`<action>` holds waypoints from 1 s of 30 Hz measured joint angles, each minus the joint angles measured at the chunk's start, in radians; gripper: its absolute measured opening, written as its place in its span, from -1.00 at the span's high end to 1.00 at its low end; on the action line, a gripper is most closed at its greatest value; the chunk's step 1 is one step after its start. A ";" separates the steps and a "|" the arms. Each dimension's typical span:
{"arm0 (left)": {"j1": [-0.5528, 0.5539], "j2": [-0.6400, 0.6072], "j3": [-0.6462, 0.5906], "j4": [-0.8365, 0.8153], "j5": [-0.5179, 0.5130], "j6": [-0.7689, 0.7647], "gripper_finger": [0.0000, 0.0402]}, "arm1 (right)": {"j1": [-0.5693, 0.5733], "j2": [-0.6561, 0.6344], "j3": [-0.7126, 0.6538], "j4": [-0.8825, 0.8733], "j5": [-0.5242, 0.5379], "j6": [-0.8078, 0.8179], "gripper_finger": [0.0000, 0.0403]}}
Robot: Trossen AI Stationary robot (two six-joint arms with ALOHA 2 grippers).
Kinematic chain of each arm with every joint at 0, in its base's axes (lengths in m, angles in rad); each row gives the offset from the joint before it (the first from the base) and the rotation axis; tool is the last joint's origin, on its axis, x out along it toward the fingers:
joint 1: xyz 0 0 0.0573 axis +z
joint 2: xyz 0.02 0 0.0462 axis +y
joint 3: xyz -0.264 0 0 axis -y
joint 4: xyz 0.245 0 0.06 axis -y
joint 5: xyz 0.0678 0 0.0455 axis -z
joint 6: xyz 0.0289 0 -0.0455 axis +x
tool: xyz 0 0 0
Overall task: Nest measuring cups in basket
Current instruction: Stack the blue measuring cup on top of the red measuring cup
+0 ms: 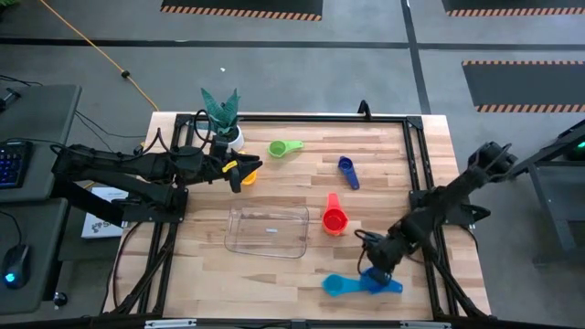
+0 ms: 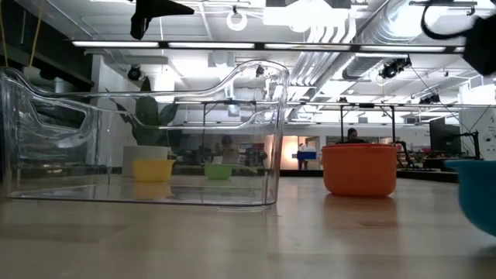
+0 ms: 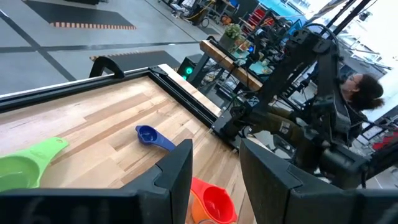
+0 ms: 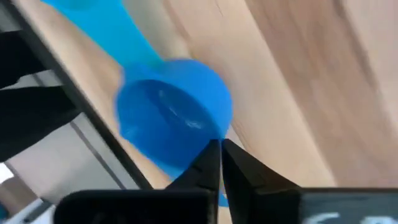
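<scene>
**Right gripper closes at the light blue cup while the basket waits mid-table**

Pale wood planks (image 1: 274, 187) framed in black rail fill your overhead view, with grey workshop floor and striped hazard tape beyond. At the table's centre sits the clear basket (image 1: 267, 230), with no cup inside it. Just to its right you see the red cup (image 1: 335, 217) stacked on an orange one; from table height that orange cup (image 2: 359, 168) stands close beside the basket's near wall. Farther back lie the green cup (image 1: 282, 148) and the dark blue cup (image 1: 347, 171), well apart from each other. Two light blue cups (image 1: 361, 284) rest near the front right corner.

Your right gripper (image 1: 377, 265) is down over them, its jaws pressed together with almost no gap, tips at the rim of one light blue cup; whether they pinch the rim or have only met beside it, you cannot tell. Your left gripper (image 1: 245, 170) hovers near the white pot with the green plant (image 1: 222, 117), fingers partly apart, and the yellow cup (image 1: 247, 175) stands on the table well below it.
</scene>
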 joint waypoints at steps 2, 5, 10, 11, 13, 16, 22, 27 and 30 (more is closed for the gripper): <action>0.000 0.000 0.000 -0.001 0.000 0.000 0.39 | -0.038 -0.027 0.035 -0.038 0.015 -0.077 0.97; 0.000 0.000 0.000 0.000 0.000 0.008 0.39 | -0.087 -0.049 0.085 -0.165 0.022 -0.182 0.99; 0.000 0.000 0.000 0.000 0.000 0.012 0.39 | -0.116 -0.048 0.128 -0.264 0.016 -0.172 0.94; 0.000 0.000 0.000 0.000 -0.001 0.017 0.39 | -0.111 -0.048 0.128 -0.265 0.016 -0.146 0.91; 0.000 0.000 0.000 0.000 -0.001 0.026 0.39 | -0.090 -0.047 0.128 -0.262 0.015 -0.088 0.82; 0.000 0.000 0.000 0.000 -0.001 0.026 0.39 | -0.046 -0.044 0.104 -0.200 0.015 -0.008 0.61; 0.000 0.000 0.000 0.000 -0.001 0.026 0.39 | 0.028 -0.044 -0.008 -0.015 0.065 0.117 0.06; 0.000 0.000 0.000 0.000 -0.001 0.026 0.39 | 0.035 -0.039 -0.086 0.095 0.072 0.157 -0.16; 0.000 0.000 0.000 0.000 -0.001 0.026 0.39 | 0.035 -0.014 -0.107 0.119 0.072 0.157 -0.17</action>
